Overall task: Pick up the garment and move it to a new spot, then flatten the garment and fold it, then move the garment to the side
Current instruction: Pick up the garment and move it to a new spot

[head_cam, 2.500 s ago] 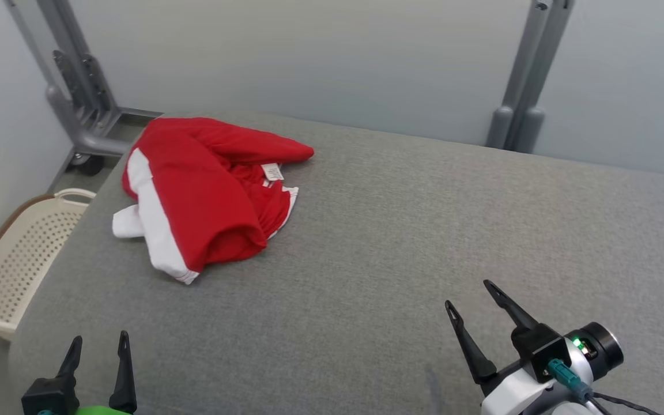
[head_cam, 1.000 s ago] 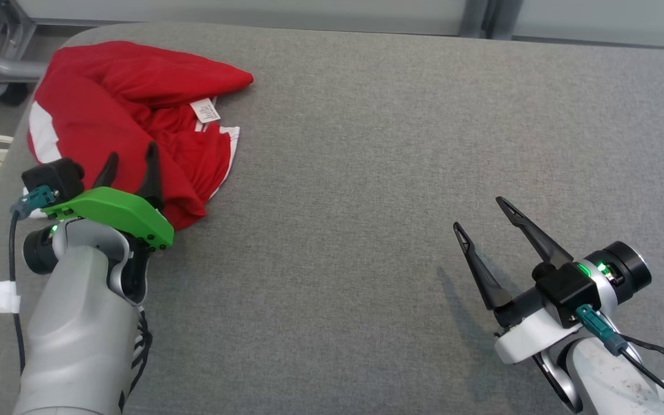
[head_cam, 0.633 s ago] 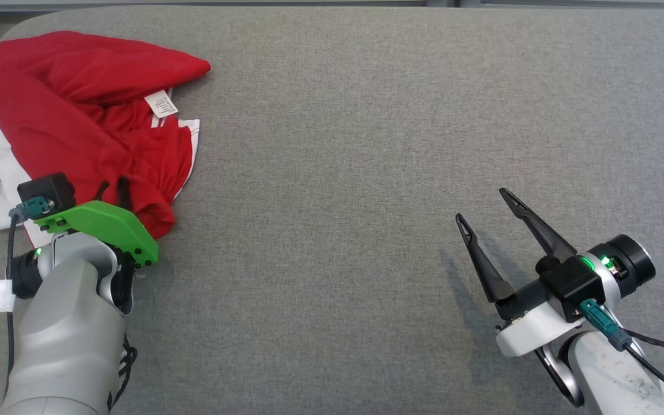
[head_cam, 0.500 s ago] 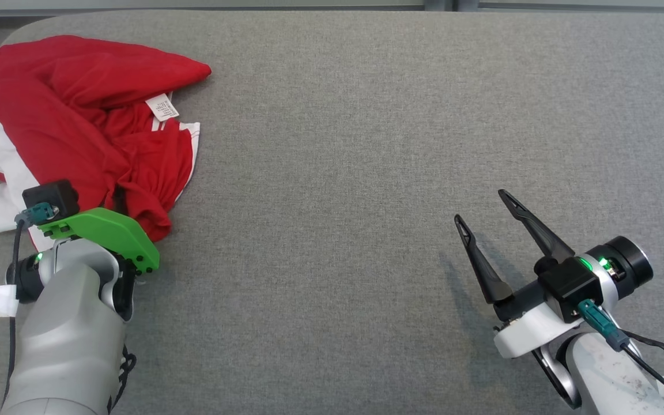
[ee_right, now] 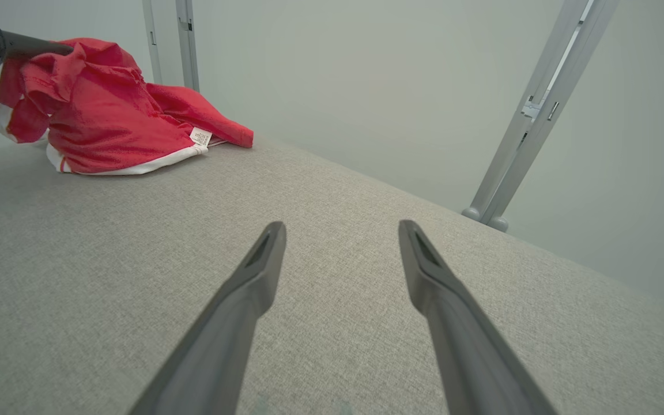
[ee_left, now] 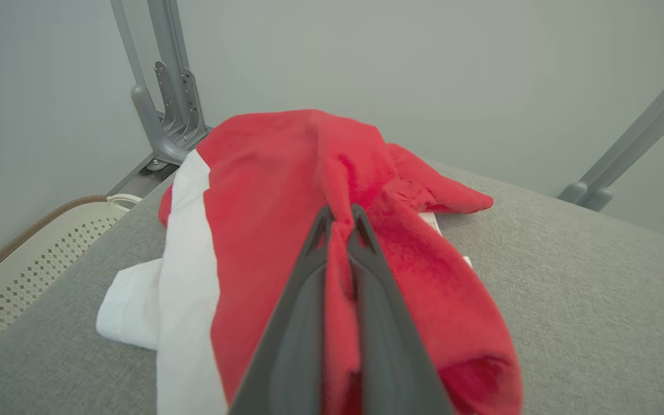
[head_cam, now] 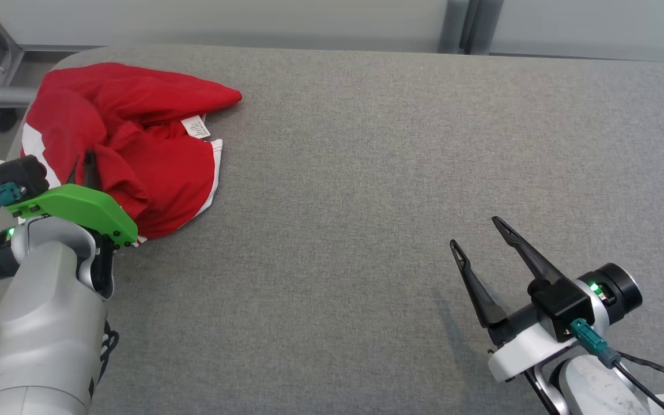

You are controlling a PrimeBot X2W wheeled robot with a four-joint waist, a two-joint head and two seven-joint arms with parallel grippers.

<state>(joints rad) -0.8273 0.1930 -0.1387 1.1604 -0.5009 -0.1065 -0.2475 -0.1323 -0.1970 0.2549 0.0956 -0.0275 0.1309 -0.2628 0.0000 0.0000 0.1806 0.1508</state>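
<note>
**Red garment pinched in left claw at tabletop's corner**

Red cloth with a broad white band, the garment (head_cam: 142, 150) lies bunched on the grey fabric tabletop (head_cam: 366, 173), with the left claw (head_cam: 81, 168) pressed into its near side. That claw's two dark fingers (ee_left: 303, 300) are drawn almost together. A ridge of red fabric is squeezed between them, running from the tips back toward the wrist. Seen from the right wrist, the pinched part stands higher than the rest of the heap.

Most of the garment spreads beyond and to the right of the left claw. The white band (ee_left: 188, 276) falls to the claw's left and ends in a loose white flap on the tabletop. A small white label (head_cam: 196, 127) shows past the claw's tips and to their right, just under a pointed red fold that reaches farther right. A green cover (head_cam: 72, 207) sits over the left wrist, directly behind the fingers.

The right claw (head_cam: 475, 231) hangs over bare grey cloth, its fingers spread wide with nothing between them. From it, the garment lies well apart, far ahead and to the left.

A cream perforated basket (ee_left: 26, 253) stands left of the left claw, off the tabletop's edge. Grey metal frame posts (ee_left: 162, 98) rise beyond the garment against a pale wall (ee_left: 424, 69).
</note>
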